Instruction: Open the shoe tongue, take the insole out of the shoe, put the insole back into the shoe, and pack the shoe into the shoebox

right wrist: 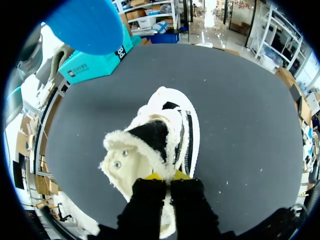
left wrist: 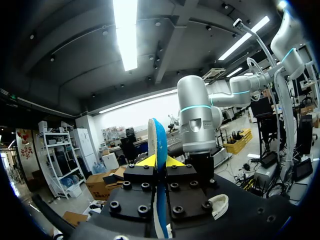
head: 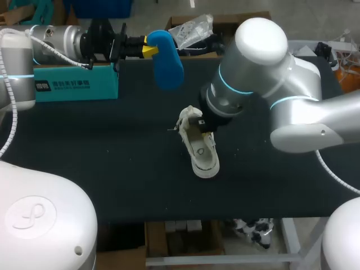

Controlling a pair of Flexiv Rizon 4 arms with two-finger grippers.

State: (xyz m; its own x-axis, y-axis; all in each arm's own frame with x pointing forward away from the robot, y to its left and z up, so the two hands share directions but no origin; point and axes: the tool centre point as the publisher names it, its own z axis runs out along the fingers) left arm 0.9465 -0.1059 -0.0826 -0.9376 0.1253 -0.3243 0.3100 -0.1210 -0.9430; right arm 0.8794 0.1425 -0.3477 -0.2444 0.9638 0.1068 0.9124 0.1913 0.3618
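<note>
Dark matting covers the table (head: 112,174) in the head view. A teal shoebox (head: 76,84) lies along its far left edge. The left arm comes in from the left above that box, and the left gripper (head: 149,50) is clamped on a blue insole (head: 169,64), held in the air well apart from the white shoe (head: 201,152). The shoe lies near the middle of the table. The right arm reaches in from the right and covers the shoe's far end, where the right gripper (head: 197,125) sits.

From the left wrist, the insole (left wrist: 157,140) stands edge-on and upright between the yellow tips of the left gripper (left wrist: 159,161), both of which press against it. The right arm's column rises just ahead, and a white bit of the shoe (left wrist: 219,205) shows beside it on the table (left wrist: 255,210).

From the right wrist, the right gripper (right wrist: 163,176) is pinched tight on the fleecy rim of the shoe (right wrist: 167,130), which rests on the table (right wrist: 240,110). Beyond the shoe lie the shoebox (right wrist: 95,65) and, above it, the insole (right wrist: 85,25).
</note>
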